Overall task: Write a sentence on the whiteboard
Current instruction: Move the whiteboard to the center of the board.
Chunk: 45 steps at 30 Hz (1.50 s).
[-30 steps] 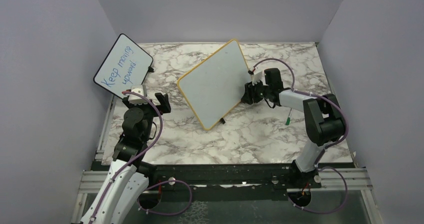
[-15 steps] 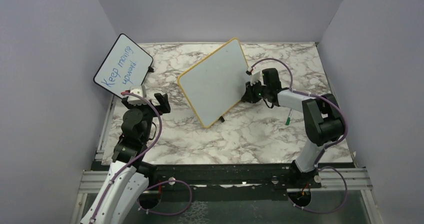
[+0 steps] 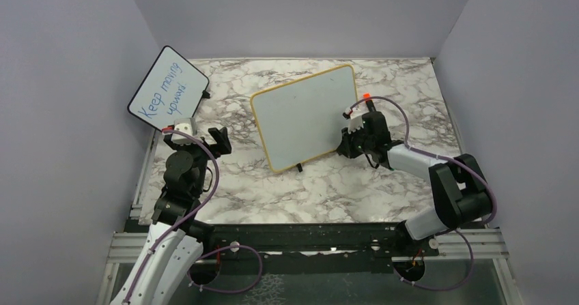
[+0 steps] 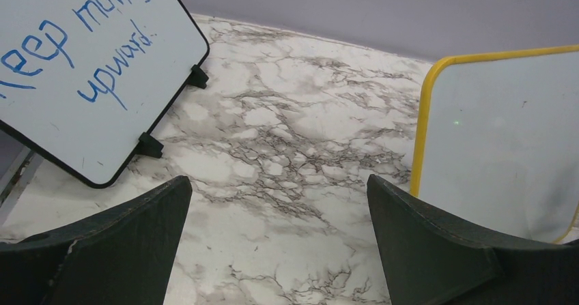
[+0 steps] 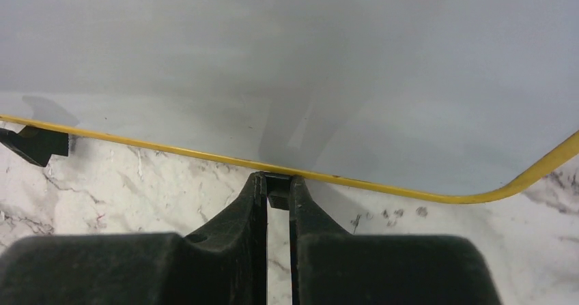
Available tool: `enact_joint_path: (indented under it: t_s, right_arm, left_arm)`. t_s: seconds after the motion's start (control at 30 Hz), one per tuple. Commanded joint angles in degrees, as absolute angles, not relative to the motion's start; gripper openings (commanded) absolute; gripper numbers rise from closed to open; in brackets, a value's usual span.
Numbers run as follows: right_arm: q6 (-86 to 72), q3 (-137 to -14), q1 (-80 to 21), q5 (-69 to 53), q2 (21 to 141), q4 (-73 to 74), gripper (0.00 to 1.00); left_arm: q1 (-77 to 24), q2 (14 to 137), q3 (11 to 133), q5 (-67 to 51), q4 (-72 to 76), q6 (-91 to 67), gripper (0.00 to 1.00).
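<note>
1. At the near left, the left gripper [image 3: 201,133] hangs over the grey-veined white marble table [image 3: 328,189]. Its claw is spread wide and has hold of nothing. Only bare tabletop [image 4: 273,134] shows between its two dark fingers [image 4: 136,243] in the left wrist view.
2. At the near right, the right gripper [image 3: 347,143] reaches low across the table to the bottom right edge of the large white board with a thin yellow frame and rounded corners [image 3: 304,117].
3. In the right wrist view this claw [image 5: 276,182] is drawn almost shut. Its fingertips [image 5: 254,189] pinch a small black block under the yellow rim, so it grips the whiteboard [image 5: 287,59] at its lower edge.
4. The whiteboard stands mid-table, leaning back, with its face plain white. One small black foot [image 3: 300,166] rests on the marble near the lower left corner. From the left wrist its yellow edge sits at the right [image 4: 505,134].
5. Just beyond the right wrist lies a small orange-red thing [image 3: 367,97]; I cannot tell what it is.
6. Far left, well apart from the whiteboard, a smaller black-framed white board [image 3: 167,90] leans by the wall. It bears blue handwriting, "Keep moving upward" [image 4: 75,66].
</note>
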<state>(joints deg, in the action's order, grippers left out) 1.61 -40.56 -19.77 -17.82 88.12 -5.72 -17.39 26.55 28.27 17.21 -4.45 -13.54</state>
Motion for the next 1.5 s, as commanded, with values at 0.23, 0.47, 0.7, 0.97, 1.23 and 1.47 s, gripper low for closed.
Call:
enact_joint_path:
  t_s: [0.23,0.47,0.7,0.97,1.23,1.47]
  right_arm:
    - [-3.5,-36.9,-22.2,-10.8,78.6,-3.5,0.01]
    - [-0.5,-37.8,-22.2,-10.7,79.1,-1.1,0.01]
    - [3.1,-39.3,-22.2,-11.8,79.8,2.3,0.06]
    - [2.5,-38.6,-22.1,-10.2,75.7,4.9,0.28]
    - [-2.1,-38.4,-22.2,-0.9,68.1,8.5,0.60]
    - [-8.0,-41.1,-21.3,16.3,63.8,14.8,0.99]
  left_arm:
    - [-18.4,25.6,27.5,18.8,-3.1,-14.2,0.99]
    - [-18.4,25.1,27.4,18.9,-3.2,-14.2,0.99]
    - [-18.4,24.6,27.3,19.2,-3.2,-14.2,0.99]
    - [-18.4,24.4,27.1,19.4,-2.9,-14.3,0.99]
    - [-18.4,24.2,26.8,18.5,-2.3,-14.3,0.99]
    - [-18.4,24.5,26.8,16.4,-2.0,-14.2,0.99]
